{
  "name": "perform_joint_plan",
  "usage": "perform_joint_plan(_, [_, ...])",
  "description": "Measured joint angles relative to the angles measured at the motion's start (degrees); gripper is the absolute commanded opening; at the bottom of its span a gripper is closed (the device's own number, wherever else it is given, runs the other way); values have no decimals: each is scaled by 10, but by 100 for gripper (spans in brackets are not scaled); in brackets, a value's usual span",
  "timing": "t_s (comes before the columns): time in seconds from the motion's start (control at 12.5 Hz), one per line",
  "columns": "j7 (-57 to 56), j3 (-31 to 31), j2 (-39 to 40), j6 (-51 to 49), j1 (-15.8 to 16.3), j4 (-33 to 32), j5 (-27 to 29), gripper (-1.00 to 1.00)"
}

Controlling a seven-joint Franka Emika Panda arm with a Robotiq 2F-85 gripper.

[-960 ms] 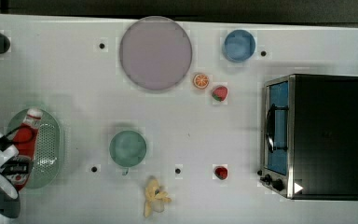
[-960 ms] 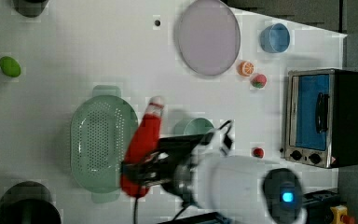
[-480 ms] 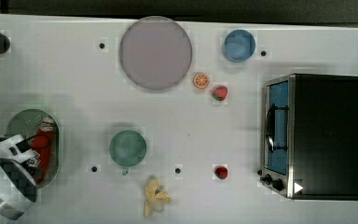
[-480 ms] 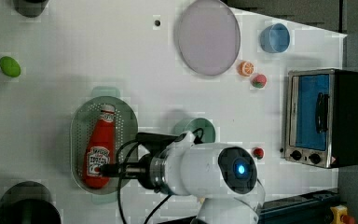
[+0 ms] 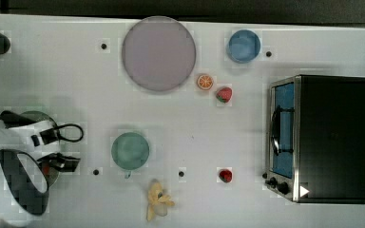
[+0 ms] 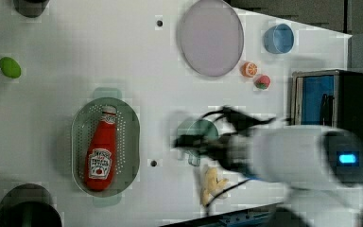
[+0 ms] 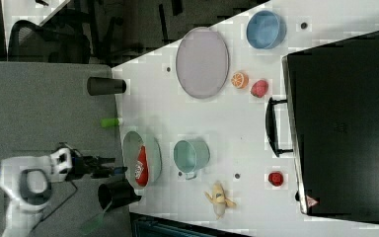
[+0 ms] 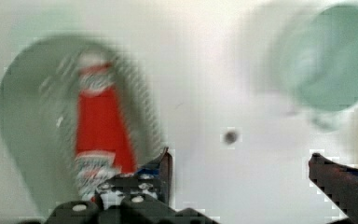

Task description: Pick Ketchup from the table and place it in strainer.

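Lying on its side inside the strainer point(image 6: 105, 146), the ketchup point(image 6: 101, 153) is seen in the left view with its white cap toward the left view's top and its labelled base toward the left view's bottom, the red body resting on the perforated floor and touched by nothing else. The gripper point(image 8: 240, 163) is shown empty in the wrist view, its two dark fingers point(image 8: 161, 168) spread wide with bare table point(image 8: 205, 70) between them, and the bottle is seen clear of them, beyond one finger. In the left view the gripper is blurred and is found over the green cup point(image 6: 196, 135), well apart from the strainer, with the white arm point(image 6: 302, 156) stretching toward the left view's right. In the right view the bottle point(image 7: 141, 165) is seen as a red shape in the strainer point(image 7: 140, 158), with the cup point(image 7: 191, 155) just beside it on the right view's right. Elsewhere on the table, in the top view, a grey-lilac plate point(image 5: 158, 53), a blue bowl point(image 5: 244, 46), an orange slice point(image 5: 205, 81), two strawberries point(image 5: 224, 94) point(image 5: 225, 175), a banana point(image 5: 157, 199) and a small oven point(image 5: 321, 137) are laid out, the oven being set at the top view's right edge. A green lime point(image 6: 10, 67) is seen near the left view's left edge, well apart from the strainer.
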Motion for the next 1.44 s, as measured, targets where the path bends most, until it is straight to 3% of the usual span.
perform_joint_plan(0.32, [-11, -121, -130, -75, -48, 50, -3, 100])
perform_joint_plan(0.56, [-12, -234, -154, -91, -65, 67, -4, 100])
perform_joint_plan(0.8, [-13, -301, -157, -117, -91, 60, -4, 100])
perform_joint_plan(0.96, [-13, -311, -162, -147, -107, 49, -4, 100])
perform_joint_plan(1.44, [-13, -284, -165, -163, -95, 38, -2, 100])
